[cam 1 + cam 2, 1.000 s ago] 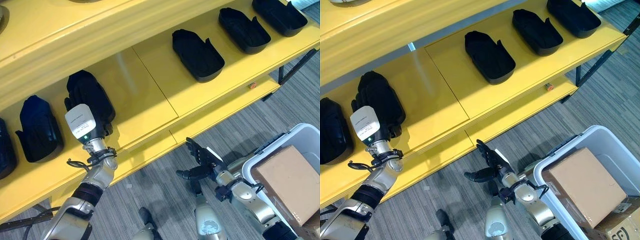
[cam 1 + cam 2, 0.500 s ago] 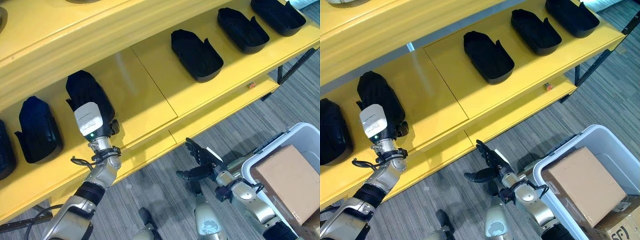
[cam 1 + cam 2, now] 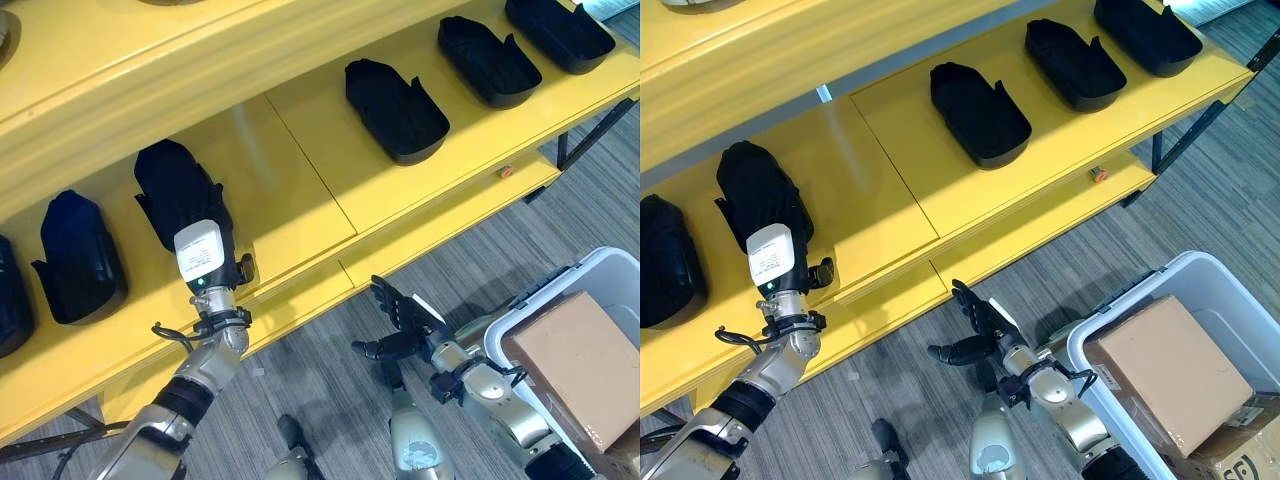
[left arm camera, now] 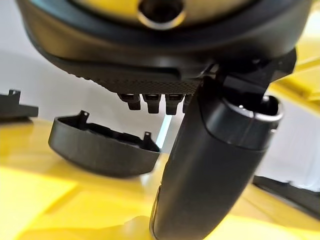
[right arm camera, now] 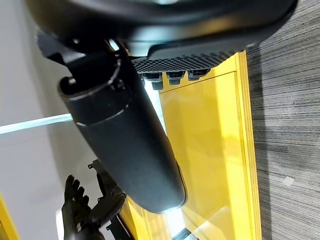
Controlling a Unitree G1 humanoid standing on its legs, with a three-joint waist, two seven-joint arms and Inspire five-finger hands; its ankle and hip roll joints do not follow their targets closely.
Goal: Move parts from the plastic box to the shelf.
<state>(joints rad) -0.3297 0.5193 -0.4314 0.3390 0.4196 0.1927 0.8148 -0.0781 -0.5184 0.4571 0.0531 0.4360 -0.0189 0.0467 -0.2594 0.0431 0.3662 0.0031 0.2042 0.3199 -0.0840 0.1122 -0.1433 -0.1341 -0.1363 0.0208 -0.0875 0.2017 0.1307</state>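
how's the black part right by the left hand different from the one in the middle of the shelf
The part by the left hand and the middle part both lie hollow side up, like open trays. The first sits on the left shelf panel, just beyond the left hand; the second sits on the right panel with no hand near. Both are black, alike in outline, and rest on the yellow shelf.

Workshop or stockroom: yellow shelf (image 3: 300, 190) lined with black parts (image 3: 395, 110).

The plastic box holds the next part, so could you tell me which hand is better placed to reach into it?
Probably the right hand. It hangs open and empty over the floor, beside the plastic box at the robot's right. The left hand is at the shelf, by the black part, far from the box.
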